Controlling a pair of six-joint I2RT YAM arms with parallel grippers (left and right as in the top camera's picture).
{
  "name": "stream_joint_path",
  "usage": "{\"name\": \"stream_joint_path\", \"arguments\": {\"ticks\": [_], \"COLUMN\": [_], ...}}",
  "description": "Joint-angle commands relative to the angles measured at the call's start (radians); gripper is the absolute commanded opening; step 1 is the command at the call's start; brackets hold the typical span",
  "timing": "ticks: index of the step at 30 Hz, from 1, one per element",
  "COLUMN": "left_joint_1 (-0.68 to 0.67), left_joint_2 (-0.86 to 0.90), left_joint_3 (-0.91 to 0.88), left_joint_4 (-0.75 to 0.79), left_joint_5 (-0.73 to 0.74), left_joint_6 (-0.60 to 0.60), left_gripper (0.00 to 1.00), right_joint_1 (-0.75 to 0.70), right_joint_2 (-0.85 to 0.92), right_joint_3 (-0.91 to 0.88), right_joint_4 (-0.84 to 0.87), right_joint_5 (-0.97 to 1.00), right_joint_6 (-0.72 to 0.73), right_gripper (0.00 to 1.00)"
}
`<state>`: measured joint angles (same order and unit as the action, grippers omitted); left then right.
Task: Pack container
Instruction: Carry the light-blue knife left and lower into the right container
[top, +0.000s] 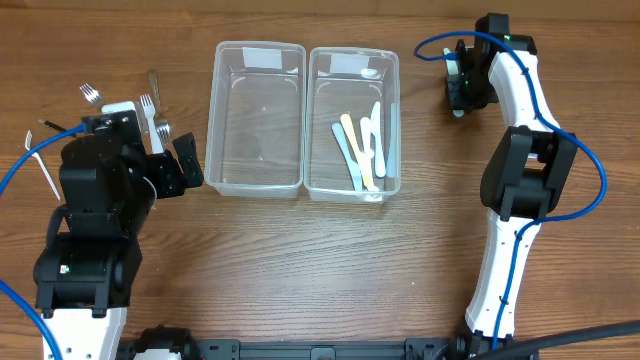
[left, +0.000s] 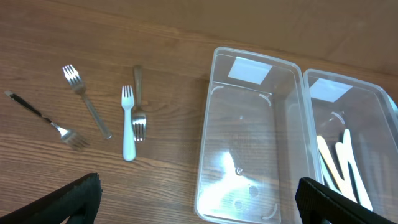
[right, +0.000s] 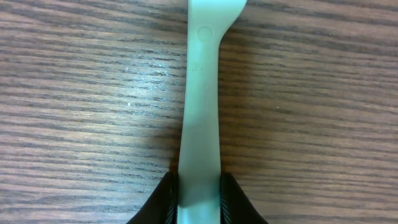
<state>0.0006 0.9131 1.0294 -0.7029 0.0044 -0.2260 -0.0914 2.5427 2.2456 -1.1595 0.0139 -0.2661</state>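
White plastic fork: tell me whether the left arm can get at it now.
Probably yes. The white fork lies flat near the open, empty left gripper; only a metal fork close beside it could crowd the grasp.

Overhead top-down; left wrist shares containers (top: 255, 120); right wrist close-up.

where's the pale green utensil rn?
The pale green utensil is top right in the overhead view, right of the container holding cutlery, its handle pinched in the right gripper over bare wood.

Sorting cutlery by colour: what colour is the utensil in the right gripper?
The utensil is pale mint green, clearest in right wrist view.
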Motion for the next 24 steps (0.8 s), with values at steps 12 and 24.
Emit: {"name": "stream_joint_path", "arguments": {"ticks": [12,24], "left_joint_1": [0.006,0.006], "left_joint_2": [0.001,0.002], "left_joint_3": [0.024,0.024], "left_joint_4": [0.006,0.005], "left_joint_5": [0.015,0.014], "left_joint_6": [0.016,0.016], "left_gripper": [1.0,1.0], "right_joint_1": [-0.005,-0.005], "right_joint_2": [-0.006,-0.053], "right_joint_3": [-0.006,0.081], "right_joint_4": [0.006,-0.023], "right_joint_5": [-0.008,-0.008], "right_joint_6": [-0.003,0.058], "right_gripper": [0.07,0.04]}}
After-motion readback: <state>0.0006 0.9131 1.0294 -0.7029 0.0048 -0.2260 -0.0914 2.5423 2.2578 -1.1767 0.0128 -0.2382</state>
